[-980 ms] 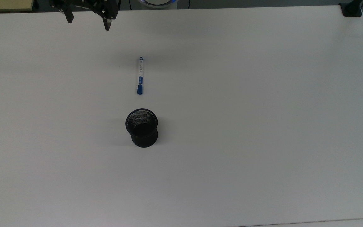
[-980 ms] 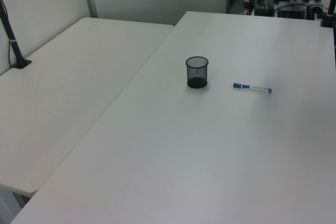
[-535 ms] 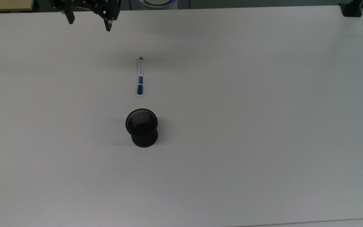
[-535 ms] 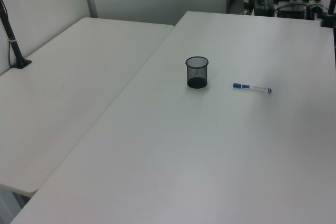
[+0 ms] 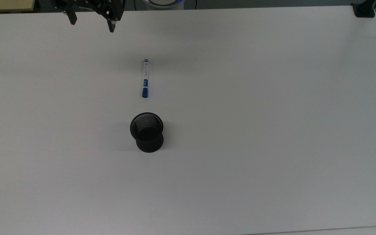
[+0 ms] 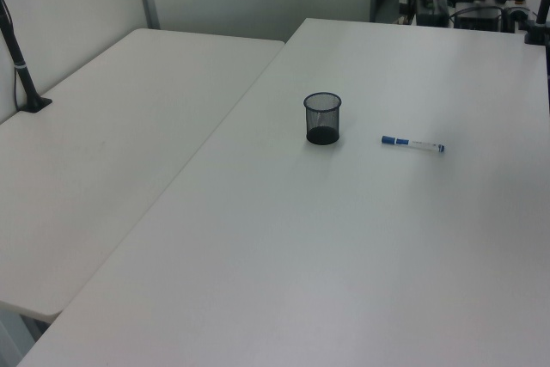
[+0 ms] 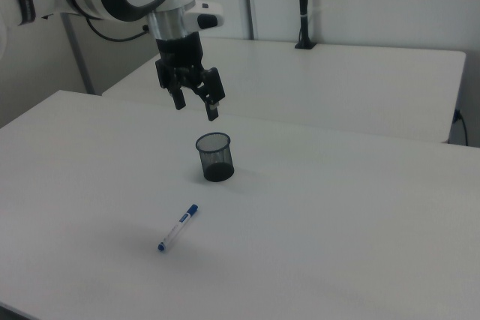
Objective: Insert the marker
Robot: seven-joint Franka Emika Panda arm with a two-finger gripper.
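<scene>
The marker [image 5: 145,78] lies flat on the white table, white barrel with a blue cap pointing toward the black mesh cup [image 5: 147,132]; it also lies right of the cup in the left view [image 6: 412,143] and in front of the cup in the right view [image 7: 178,227]. The cup [image 6: 322,118] stands upright and empty [image 7: 214,157]. My gripper [image 5: 92,25] hangs open at the top view's upper left, well away from the marker. In the right view the gripper [image 7: 196,109] hovers high above the table, with nothing between its fingers.
The white table [image 5: 240,130] has its far edge along the top view's top. A second white table [image 6: 103,143] adjoins it in the left view. A black clamp post [image 5: 364,9] stands at the top view's upper right corner.
The gripper's fingertips have shifted very slightly; the marker and the cup have stayed in place.
</scene>
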